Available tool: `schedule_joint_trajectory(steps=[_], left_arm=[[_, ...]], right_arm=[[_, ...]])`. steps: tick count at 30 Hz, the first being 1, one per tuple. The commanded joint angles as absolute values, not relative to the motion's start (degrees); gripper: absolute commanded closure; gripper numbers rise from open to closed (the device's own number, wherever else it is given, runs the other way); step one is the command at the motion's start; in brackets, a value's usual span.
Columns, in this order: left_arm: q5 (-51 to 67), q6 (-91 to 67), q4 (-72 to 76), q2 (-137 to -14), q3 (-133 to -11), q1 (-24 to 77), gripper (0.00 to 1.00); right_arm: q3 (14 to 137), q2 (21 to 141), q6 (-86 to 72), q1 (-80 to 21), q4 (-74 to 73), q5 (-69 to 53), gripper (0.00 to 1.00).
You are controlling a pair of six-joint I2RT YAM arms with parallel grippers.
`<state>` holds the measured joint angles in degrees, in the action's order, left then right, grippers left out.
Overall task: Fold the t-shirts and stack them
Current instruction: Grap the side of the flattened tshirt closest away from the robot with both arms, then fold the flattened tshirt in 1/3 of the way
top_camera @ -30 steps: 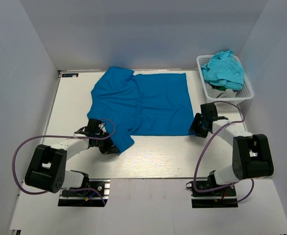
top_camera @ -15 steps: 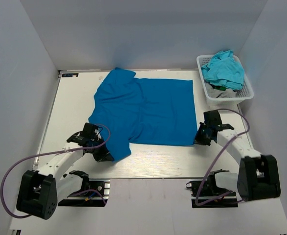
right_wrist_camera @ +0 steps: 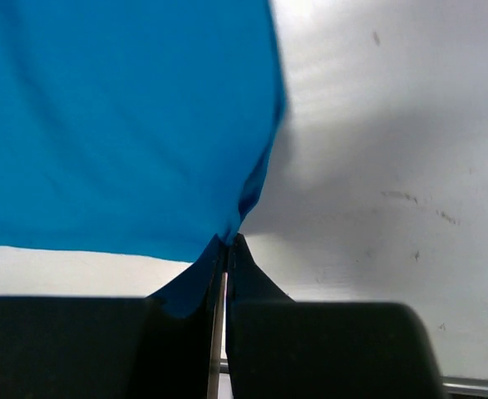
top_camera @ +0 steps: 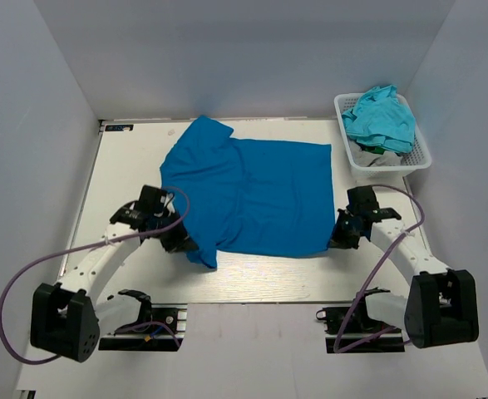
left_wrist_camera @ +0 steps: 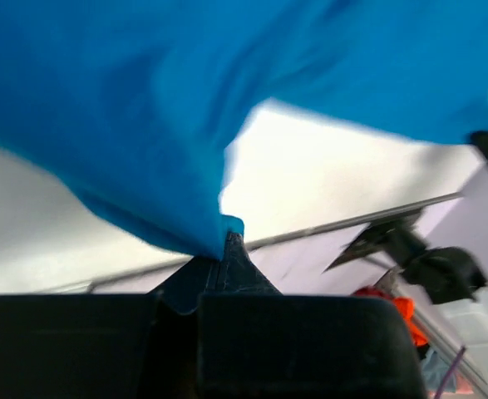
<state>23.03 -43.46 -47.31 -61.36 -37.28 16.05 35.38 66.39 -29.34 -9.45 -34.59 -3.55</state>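
I am counting one royal blue t-shirt (top_camera: 252,191) lying mid-bench. The left gripper (top_camera: 184,243) is pinching its near-left sleeve, and the right gripper (top_camera: 337,239) is clamping its near-right corner. The turquoise t-shirts (top_camera: 382,116), too bunched to count, are sitting in one basket (top_camera: 386,165) at the far-right corner. Since a second ago the shirt has slid rightward.

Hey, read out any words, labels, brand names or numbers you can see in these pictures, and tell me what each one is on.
No text can be read in any view.
The dark strip at the far left corner of the table: too small to read, if it carries any text.
The blue t-shirt and the white basket: no print or label visible.
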Motion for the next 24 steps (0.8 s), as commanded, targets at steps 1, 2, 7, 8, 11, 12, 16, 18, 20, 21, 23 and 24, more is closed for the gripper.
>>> schedule_joint_trajectory(steps=[1, 2, 7, 8, 11, 12, 16, 18, 20, 21, 23, 24], left_arm=[[22.4, -40.9, -42.5, -65.6, -45.3, 15.6, 1.00], [22.4, -40.2, -41.7, -67.0, -48.7, 15.6, 1.00], [20.7, -37.1, -40.2, -77.5, -61.1, 15.0, 1.00], [20.7, -36.6, -39.4, -79.0, -62.5, 15.0, 1.00], [19.3, -35.8, -38.8, -85.0, -68.6, 15.0, 1.00], [18.6, -35.8, -38.8, -86.5, -70.3, 15.0, 1.00], [17.1, -34.1, -40.3, -92.4, -79.3, 14.5, 1.00], [14.9, -33.5, -41.8, -94.7, -83.6, 14.5, 1.00], [14.2, -32.9, -43.1, -97.8, -85.9, 13.9, 1.00], [14.2, -32.3, -43.7, -98.6, -87.6, 13.3, 1.00], [13.6, -31.7, -44.2, -101.0, -89.2, 12.7, 1.00], [13.1, -31.7, -44.2, -101.8, -90.9, 12.7, 1.00]], right_arm=[[41.5, 68.5, -26.1, -9.7, -35.5, -5.6, 1.00], [42.1, 68.9, -25.8, -9.8, -35.7, -5.7, 1.00], [48.1, 72.4, -25.4, -9.6, -36.8, -4.8, 1.00], [49.6, 73.9, -25.4, -9.4, -36.8, -4.6, 1.00], [53.9, 77.1, -25.8, -9.5, -38.1, -3.3, 1.00], [54.7, 77.9, -25.8, -9.4, -38.9, -3.1, 1.00], [62.1, 83.5, -25.7, -9.2, -40.7, -2.2, 1.00], [63.7, 85.4, -25.4, -9.3, -41.4, -2.3, 1.00], [66.4, 87.3, -25.2, -9.0, -41.4, -2.2, 1.00], [67.1, 87.7, -25.2, -9.2, -41.4, -2.0, 1.00], [69.8, 90.0, -24.9, -8.9, -41.9, -1.7, 1.00], [70.6, 90.7, -24.9, -8.8, -42.0, -1.7, 1.00]])
